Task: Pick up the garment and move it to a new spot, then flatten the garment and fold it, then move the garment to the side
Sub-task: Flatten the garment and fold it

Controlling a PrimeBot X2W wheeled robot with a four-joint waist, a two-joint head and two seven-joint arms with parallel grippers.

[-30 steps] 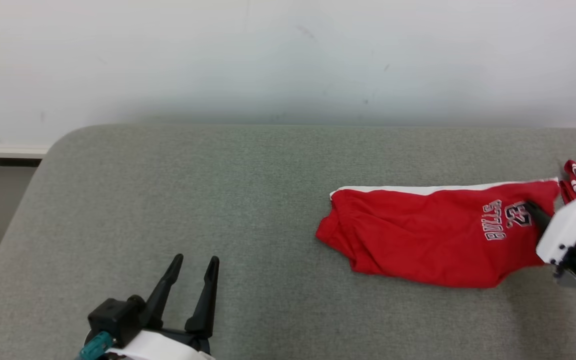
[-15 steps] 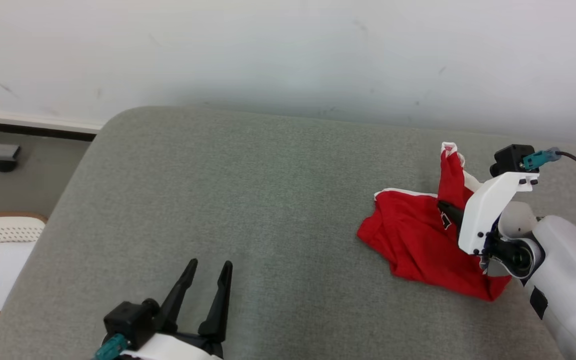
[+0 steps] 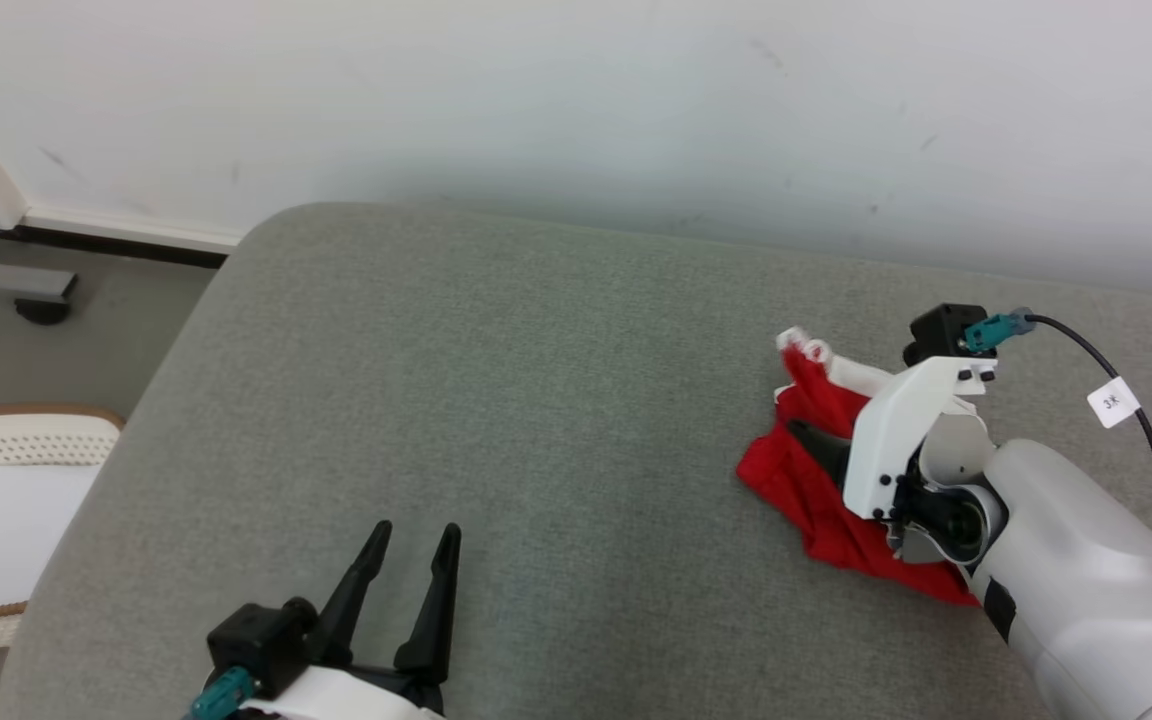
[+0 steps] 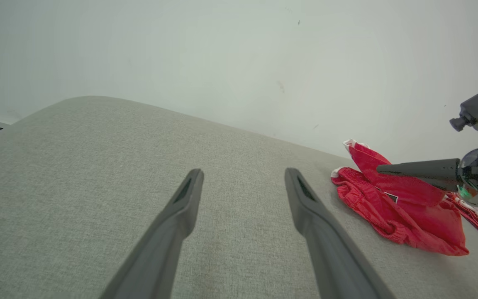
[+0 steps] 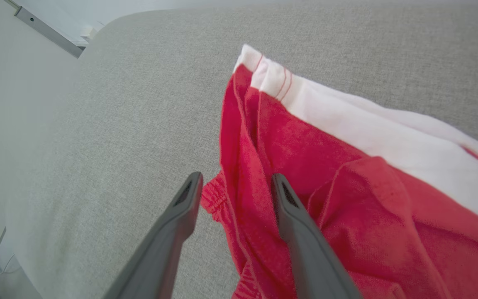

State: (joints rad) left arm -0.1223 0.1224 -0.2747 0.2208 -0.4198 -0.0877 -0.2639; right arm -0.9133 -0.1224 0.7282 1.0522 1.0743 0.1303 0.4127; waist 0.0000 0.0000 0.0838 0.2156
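One fold between the fingers could drag the whole heap

Most of the grey upholstered surface (image 3: pixel 536 400) lies bare. The red shorts (image 3: pixel 811 490) sit bunched toward its right side, well apart from the rounded far-left corner and roughly midway between the far and near edges.

The right gripper (image 5: pixel 237 177) is down at that heap with its fingers parted and clamping nothing. The left gripper (image 3: pixel 416 527) hangs spread wide and empty over the near edge, toward the left.

An upright ridge of cloth (image 5: pixel 247 137) stands between the right fingers and touches one of them. If the arm pulls away low, I judge that the ridge could catch on that finger and tow the shorts along, bunching them tighter.

The heap is also several layers deep (the red cloth lies crumpled below the white band (image 5: pixel 347 120)), so folding before it is spread flat would likely lock in creases.
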